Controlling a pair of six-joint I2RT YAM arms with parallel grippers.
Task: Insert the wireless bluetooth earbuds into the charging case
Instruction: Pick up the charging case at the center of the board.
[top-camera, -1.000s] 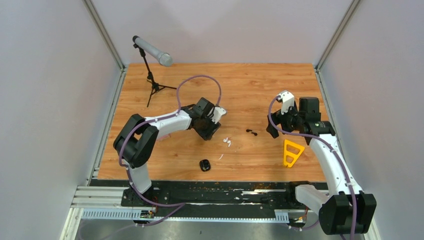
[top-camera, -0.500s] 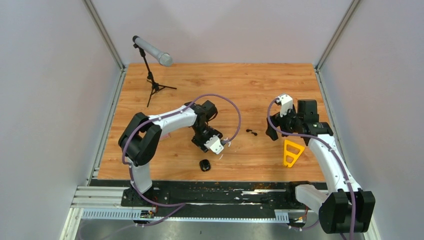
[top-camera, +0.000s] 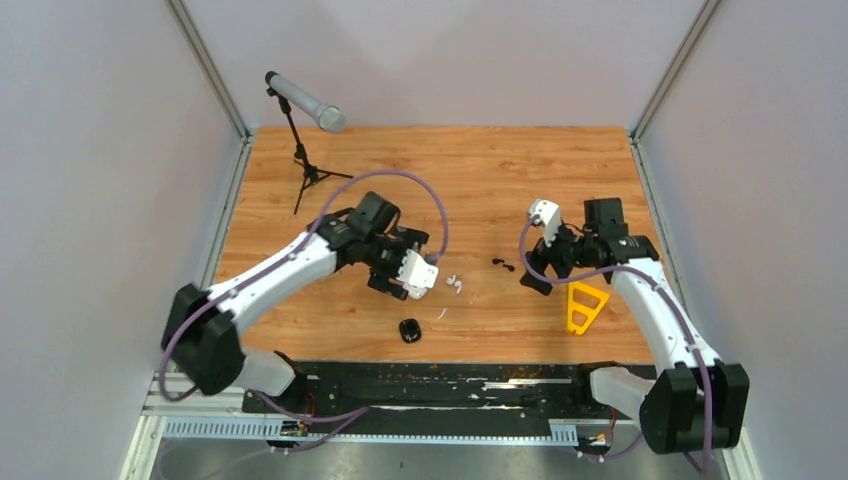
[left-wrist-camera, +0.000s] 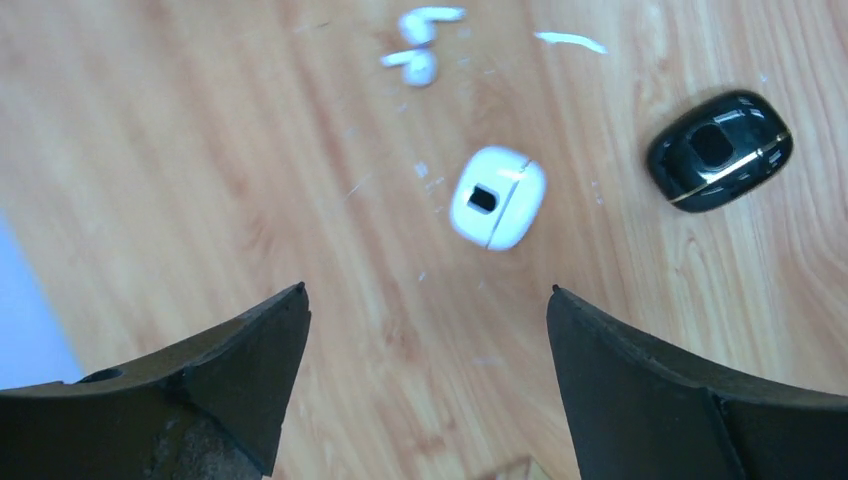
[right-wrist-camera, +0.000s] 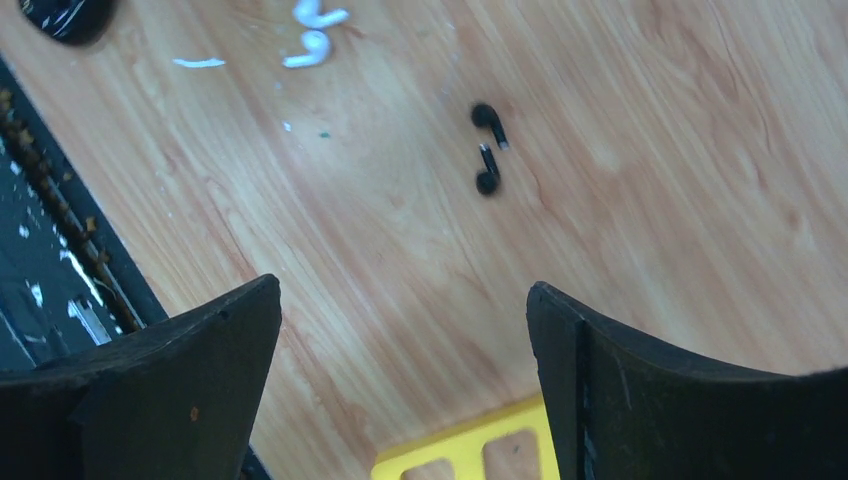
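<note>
white earbuds (left-wrist-camera: 418, 67) near white case (left-wrist-camera: 497, 197)

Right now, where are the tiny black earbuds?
In the top view, the black earbuds lie on the wooden table near the middle, right of the white earbuds and just left of the right tool.

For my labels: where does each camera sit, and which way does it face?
Top external: above, behind the arms, looking down at the table; both show.
Left wrist: looks down between open left fingers at white case, black case.
Right wrist: looks down between open right fingers at black earbuds.
Both wrist views share the white earbuds.
</note>
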